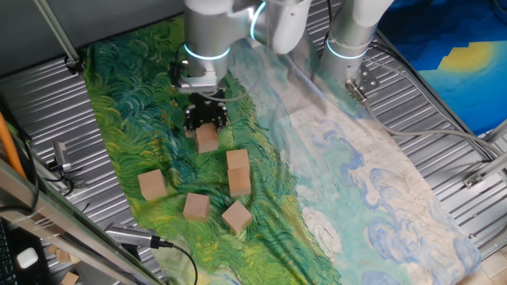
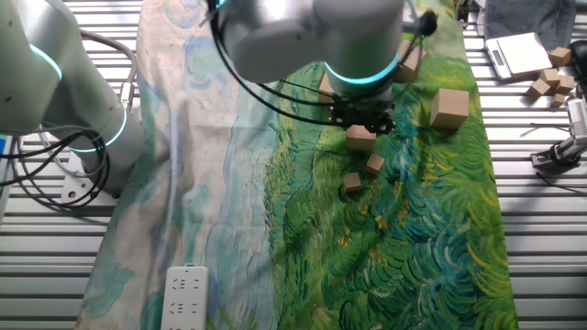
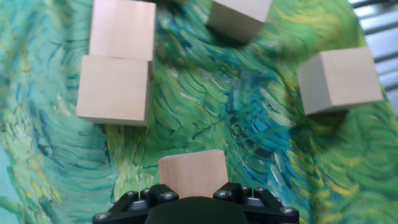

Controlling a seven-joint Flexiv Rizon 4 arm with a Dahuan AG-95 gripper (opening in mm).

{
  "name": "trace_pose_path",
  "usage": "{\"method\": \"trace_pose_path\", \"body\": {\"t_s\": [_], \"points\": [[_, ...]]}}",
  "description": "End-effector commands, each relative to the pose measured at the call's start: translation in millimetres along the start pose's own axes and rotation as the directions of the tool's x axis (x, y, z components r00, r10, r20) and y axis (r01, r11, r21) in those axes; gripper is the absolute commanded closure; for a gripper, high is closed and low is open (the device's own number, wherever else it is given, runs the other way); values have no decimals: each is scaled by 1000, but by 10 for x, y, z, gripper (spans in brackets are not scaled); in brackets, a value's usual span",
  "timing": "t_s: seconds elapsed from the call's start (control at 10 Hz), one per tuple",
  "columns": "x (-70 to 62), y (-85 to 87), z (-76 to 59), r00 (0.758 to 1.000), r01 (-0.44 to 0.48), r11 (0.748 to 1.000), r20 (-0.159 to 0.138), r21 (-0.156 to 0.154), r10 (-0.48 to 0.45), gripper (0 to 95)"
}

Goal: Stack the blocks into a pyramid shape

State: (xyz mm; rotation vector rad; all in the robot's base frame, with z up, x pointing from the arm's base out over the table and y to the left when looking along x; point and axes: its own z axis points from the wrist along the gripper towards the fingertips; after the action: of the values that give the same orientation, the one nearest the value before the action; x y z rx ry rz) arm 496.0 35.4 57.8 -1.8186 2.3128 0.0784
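Observation:
My gripper (image 1: 206, 120) is part open above one light-tan wooden block (image 1: 207, 139) on the green part of the painted cloth. In the hand view that block (image 3: 193, 173) sits between my fingers at the bottom centre. Ahead of it two blocks lie edge to edge (image 3: 118, 59), seen in one fixed view as a pair (image 1: 238, 171). Three more blocks lie singly: one at the left (image 1: 152, 184), one in front (image 1: 196, 207) and one tilted beside it (image 1: 236, 215). In the other fixed view my gripper (image 2: 362, 124) is above the block (image 2: 360, 137).
The painted cloth (image 1: 333, 150) covers a ribbed metal table. Two small tan pieces (image 2: 374, 165) (image 2: 351, 183) lie on the cloth by the gripper. A second arm's base (image 2: 83, 137) stands at the side. A white power strip (image 2: 186, 295) lies on the cloth's pale end.

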Motion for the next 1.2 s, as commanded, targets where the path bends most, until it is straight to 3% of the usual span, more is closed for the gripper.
{"method": "trace_pose_path", "body": {"t_s": [0.1, 0.4, 0.5, 0.9, 1.2], "points": [[-13, 18, 4, 996, -81, 989, 11, -123, 83, 950], [8, 16, -1, 998, -64, 990, 13, -129, 66, 950], [8, 16, -1, 998, -63, 991, -3, -121, 63, 950], [16, 13, -8, 993, -17, 996, -120, -87, 7, 950], [52, -42, -16, 987, -10, 996, -163, -89, -5, 950]]}}
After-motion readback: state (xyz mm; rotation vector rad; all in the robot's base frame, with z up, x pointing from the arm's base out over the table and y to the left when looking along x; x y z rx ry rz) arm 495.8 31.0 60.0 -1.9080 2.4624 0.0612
